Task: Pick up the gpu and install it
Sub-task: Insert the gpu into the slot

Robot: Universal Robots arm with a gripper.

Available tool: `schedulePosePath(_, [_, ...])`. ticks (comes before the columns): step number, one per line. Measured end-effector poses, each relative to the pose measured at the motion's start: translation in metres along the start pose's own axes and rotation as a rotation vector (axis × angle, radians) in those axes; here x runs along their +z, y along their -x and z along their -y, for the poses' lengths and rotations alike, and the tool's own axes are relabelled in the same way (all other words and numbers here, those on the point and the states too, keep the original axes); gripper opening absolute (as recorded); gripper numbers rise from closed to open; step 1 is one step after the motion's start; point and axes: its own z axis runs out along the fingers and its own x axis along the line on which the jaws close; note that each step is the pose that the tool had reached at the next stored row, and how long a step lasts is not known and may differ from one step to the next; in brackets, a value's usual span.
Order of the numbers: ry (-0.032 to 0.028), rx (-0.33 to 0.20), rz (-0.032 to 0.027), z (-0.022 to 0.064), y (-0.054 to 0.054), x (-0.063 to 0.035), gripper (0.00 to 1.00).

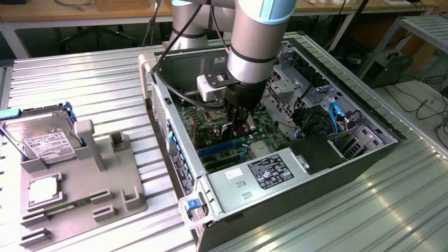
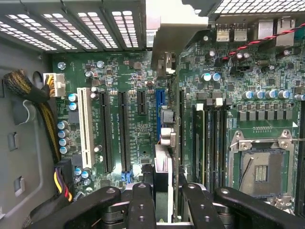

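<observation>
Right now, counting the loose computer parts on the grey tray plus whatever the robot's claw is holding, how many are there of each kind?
hard drive: 1
processor chip: 1
memory stick: 1
gpu, held by the gripper: 1
Total: 4

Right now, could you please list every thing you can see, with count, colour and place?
computer case: one, black, open, on the metal table.
motherboard: one, green, inside the case.
gpu: one, black card seen edge-on, held over the blue slot.
white slot: one, on the motherboard.
power supply: one, grey, in the case.
hard drive: one, silver, on the grey holder, exterior view's left.
gripper: one, black, jaws closed on the gpu.
</observation>
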Motion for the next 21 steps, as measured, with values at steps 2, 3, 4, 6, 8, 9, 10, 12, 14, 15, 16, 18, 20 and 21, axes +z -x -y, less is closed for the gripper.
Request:
schedulePosePath(2, [-0.0001, 0.000, 0.0000, -0.0013, 0.0000, 0.0001, 0.28])
schedulePosePath(3, [-0.0001, 0.000, 0.0001, -0.0027, 0.0000, 0.0003, 0.28])
schedulePosePath(4, [-0.0001, 0.000, 0.0002, -0.0038, 0.0000, 0.0004, 0.28])
schedulePosePath(6, [0.0019, 0.000, -0.0001, -0.0041, -0.0002, 0.0012, 0.28])
schedulePosePath(8, [0.0104, 0.000, -0.0003, -0.0041, -0.0002, 0.0025, 0.28])
schedulePosePath(9, [0.0173, 0.000, -0.0006, -0.0042, -0.0002, 0.0031, 0.28])
schedulePosePath(10, [0.0225, 0.000, -0.0007, -0.0042, -0.0002, 0.0039, 0.28])
schedulePosePath(12, [0.0247, 0.000, -0.0010, -0.0042, -0.0007, 0.0045, 0.28])
schedulePosePath(14, [0.0255, 0.000, 0.0018, -0.0041, -0.0030, 0.0049, 0.28])
schedulePosePath(15, [0.0262, 0.000, 0.0056, -0.0041, -0.0036, 0.0052, 0.28])
schedulePosePath(16, [0.0276, 0.000, 0.0094, -0.0041, -0.0038, 0.0055, 0.28])
schedulePosePath(18, [0.0302, 0.001, 0.0183, -0.0042, -0.0039, 0.0059, 0.28])
schedulePosePath(20, [0.0311, 0.001, 0.0208, -0.0042, -0.0042, 0.0061, 0.28])
schedulePosePath(21, [0.0313, 0.001, 0.0207, -0.0041, -0.0046, 0.0061, 0.28])
